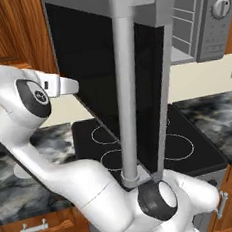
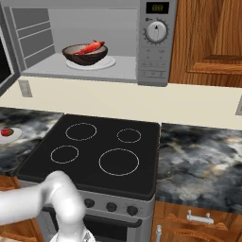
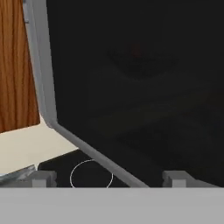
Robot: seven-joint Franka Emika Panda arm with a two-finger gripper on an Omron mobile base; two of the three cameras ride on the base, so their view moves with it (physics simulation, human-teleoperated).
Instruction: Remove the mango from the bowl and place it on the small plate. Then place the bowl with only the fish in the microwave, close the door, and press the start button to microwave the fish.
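The microwave [image 2: 154, 60] stands open with the dark brown bowl [image 2: 85, 57] on its white turntable. The orange-red fish [image 2: 90, 47] lies in the bowl. On the counter at the far left, the dark red mango [image 2: 5, 132] rests on the small white plate [image 2: 15, 136]. The door [image 1: 87, 55] is swung far out over the stove, its long grey handle bar [image 1: 127, 97] facing the camera. My gripper [image 1: 76, 85] is at the door's dark glass. In the hand view the gripper [image 3: 109, 178] is open, the glass [image 3: 140, 87] close in front and nothing between the fingertips [image 3: 43, 178].
A black four-ring cooktop [image 2: 101, 151] lies below the microwave, with marbled counter [image 2: 198, 163] on both sides. Wooden cabinets [image 2: 208, 38] flank the microwave. The control panel carries a round knob [image 2: 156, 31] and a green display.
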